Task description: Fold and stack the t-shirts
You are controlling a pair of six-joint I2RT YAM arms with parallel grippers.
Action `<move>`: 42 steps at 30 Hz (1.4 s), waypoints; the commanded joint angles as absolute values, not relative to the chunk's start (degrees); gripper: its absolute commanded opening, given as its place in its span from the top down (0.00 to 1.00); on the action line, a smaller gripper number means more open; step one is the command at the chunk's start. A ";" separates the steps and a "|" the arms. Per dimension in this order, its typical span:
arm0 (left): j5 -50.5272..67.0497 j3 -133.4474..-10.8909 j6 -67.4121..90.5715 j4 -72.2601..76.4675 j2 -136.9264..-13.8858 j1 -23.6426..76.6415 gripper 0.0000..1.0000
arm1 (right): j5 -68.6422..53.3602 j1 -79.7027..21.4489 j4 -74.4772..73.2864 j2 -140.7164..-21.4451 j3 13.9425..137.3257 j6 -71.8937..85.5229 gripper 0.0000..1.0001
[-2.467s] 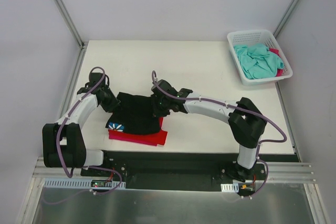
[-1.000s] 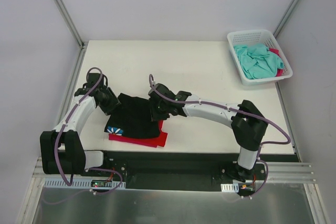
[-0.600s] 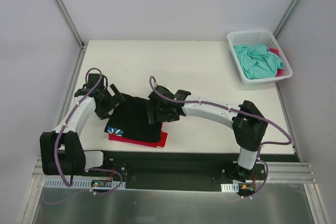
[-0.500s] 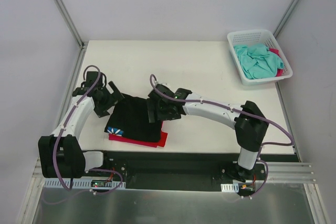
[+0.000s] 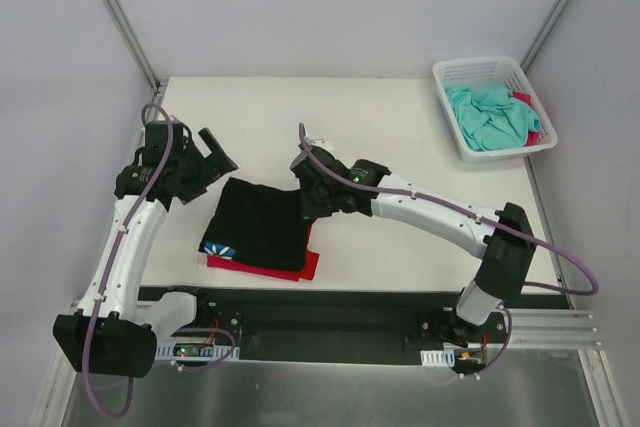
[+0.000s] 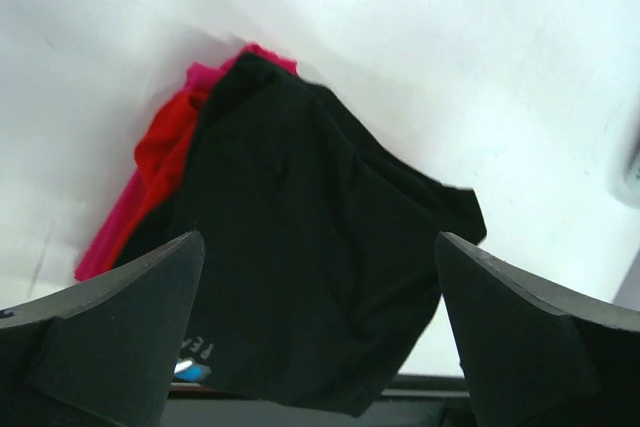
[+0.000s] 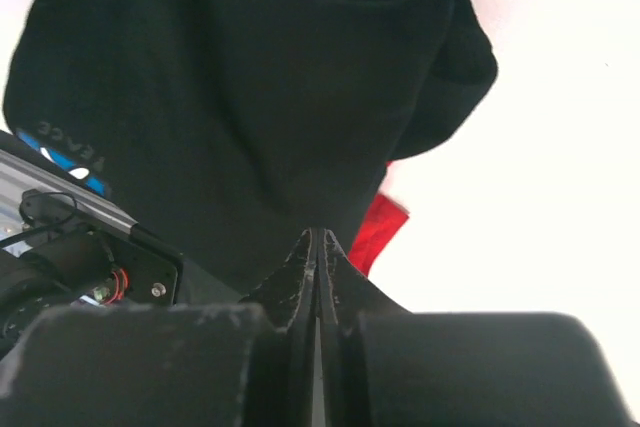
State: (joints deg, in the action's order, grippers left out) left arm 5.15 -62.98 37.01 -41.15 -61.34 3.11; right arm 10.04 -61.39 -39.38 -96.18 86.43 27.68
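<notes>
Folded t-shirts sit in a small stack close to the near edge of the counter (image 5: 400,137), left of centre. The black t-shirt (image 5: 258,225) lies on top, with its daisy print (image 5: 222,244) at the near left corner and its long axis running from near left to far right. Under it the red t-shirt (image 5: 303,265) shows along the near and right edges. The left wrist view also shows a strip of pink t-shirt (image 6: 105,250) beneath the red.

The right end effector (image 5: 309,204) is at the black shirt's far right corner. Its fingers are pressed together with no cloth visible between them; whether the tips touch the fabric cannot be told. The left end effector (image 5: 208,162) hangs just beyond the stack's far left corner, fingers spread wide and holding nothing, looking down on the stack.

In the far right corner stands the white mesh basket (image 5: 482,65). It holds a crumpled teal t-shirt (image 5: 488,117), with a reddish t-shirt (image 5: 531,122) tucked against its right wall. The teal one is bunched, so it has no clear long axis.

Judging from this layout, the coming move turns on the black t-shirt, not the basket, which lies far and to the right of both end effectors. The right arm is plainly the nearer one. No object shows between it and the basket, though the basket's near wall would have to be cleared from above.
</notes>
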 commanded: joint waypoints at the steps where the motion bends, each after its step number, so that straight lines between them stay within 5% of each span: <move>1: 12.11 -59.16 40.69 -40.44 -57.75 4.39 0.01 | 8.61 -61.79 -33.50 -95.18 85.69 26.20 0.99; 22: 13.54 -43.51 43.68 -35.77 -51.51 6.15 0.01 | -4.04 -48.17 -14.25 -109.15 83.32 17.23 0.99; 42: 12.83 -41.22 43.77 -39.73 -44.47 6.15 0.01 | -4.22 -41.22 -22.12 -107.33 86.47 11.87 0.99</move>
